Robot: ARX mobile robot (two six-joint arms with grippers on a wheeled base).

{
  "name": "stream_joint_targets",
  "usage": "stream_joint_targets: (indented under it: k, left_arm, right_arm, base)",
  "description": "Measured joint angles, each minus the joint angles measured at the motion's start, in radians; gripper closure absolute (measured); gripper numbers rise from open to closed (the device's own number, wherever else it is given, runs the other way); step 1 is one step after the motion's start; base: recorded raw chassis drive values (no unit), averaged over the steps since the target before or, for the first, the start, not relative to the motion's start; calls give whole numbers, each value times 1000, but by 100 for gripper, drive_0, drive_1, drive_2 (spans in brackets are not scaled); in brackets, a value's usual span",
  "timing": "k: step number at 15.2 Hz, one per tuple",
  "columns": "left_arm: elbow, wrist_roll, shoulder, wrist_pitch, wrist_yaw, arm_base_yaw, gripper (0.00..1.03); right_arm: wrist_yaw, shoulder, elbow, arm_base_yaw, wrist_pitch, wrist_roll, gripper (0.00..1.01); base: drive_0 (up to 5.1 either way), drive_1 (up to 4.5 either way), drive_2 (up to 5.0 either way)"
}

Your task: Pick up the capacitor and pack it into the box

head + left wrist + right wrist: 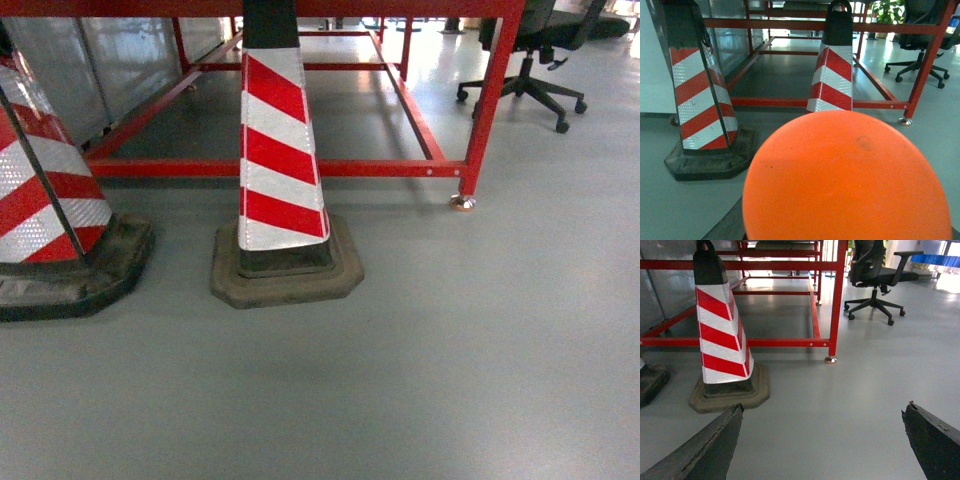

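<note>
The capacitor (847,177) is being carried close under the left wrist camera, its orange end filling that view from 5 to 7 o'clock; the left gripper itself is hidden, so its grasp cannot be told, while the right gripper (822,440) is being held wide and empty over bare floor (450,380). No box is being shown in any view, only two cones (278,160) at 9 and 11 o'clock, a red frame (300,167) and a chair (540,60) at 1 o'clock. The transport step is judged to be in hand, and the next move calls for the box being found before placing.
</note>
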Motion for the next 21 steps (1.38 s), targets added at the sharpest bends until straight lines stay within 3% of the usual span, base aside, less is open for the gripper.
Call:
stream_joint_targets:
  k: [15, 21]
  left_arm:
    - [0, 0, 0, -1, 0, 0, 59]
    - [0, 0, 0, -2, -2, 0, 59]
  right_arm:
    - [0, 0, 0, 0, 2, 0, 3]
    - [0, 0, 0, 0, -2, 0, 3]
  base:
    - [2, 407, -402]
    - [0, 0, 0]
